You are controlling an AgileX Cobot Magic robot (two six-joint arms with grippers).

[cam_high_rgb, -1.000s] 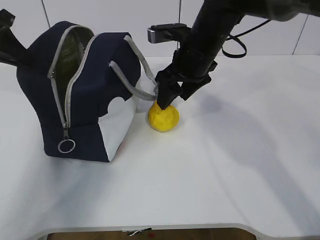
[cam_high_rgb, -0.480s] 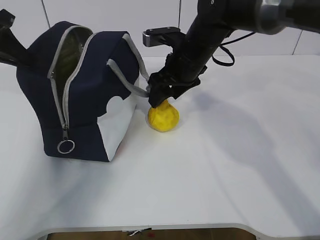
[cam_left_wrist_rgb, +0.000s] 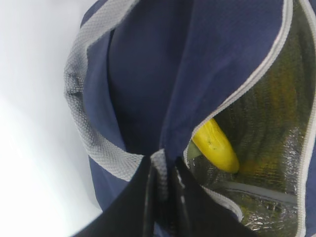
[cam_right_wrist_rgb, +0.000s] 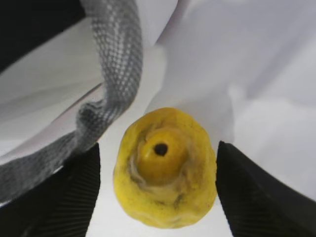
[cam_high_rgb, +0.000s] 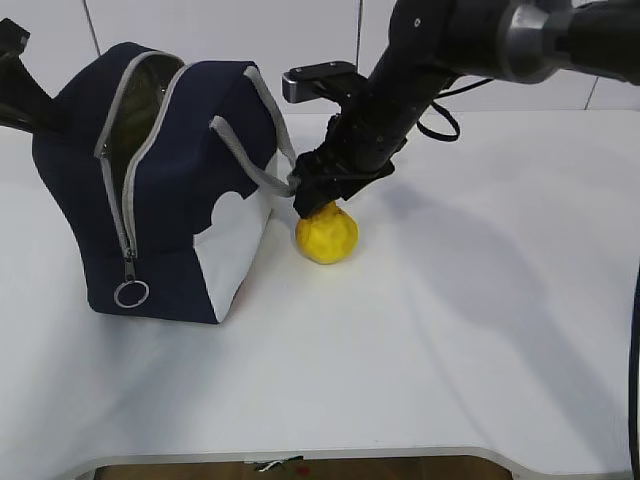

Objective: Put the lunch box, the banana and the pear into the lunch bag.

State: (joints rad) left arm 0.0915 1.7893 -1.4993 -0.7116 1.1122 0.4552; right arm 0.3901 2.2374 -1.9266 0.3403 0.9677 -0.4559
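Leftmost: left tool (cam_left_wrist_rgb: 160,197) pinched shut on lunch bag (cam_high_rgb: 170,180) rim, holding unzipped mouth open. Banana (cam_left_wrist_rgb: 216,145) already inside, lying against foil lining. Lunch box not discernible in any view; cannot tell if packed. Just right of bag, pear (cam_high_rgb: 326,234) upright on bench (cam_high_rgb: 480,330), beside grey handle (cam_right_wrist_rgb: 111,74). Right tool (cam_right_wrist_rgb: 158,185) open, jaws straddling pear, not gripping. Judgement: pear left to grasp and load.
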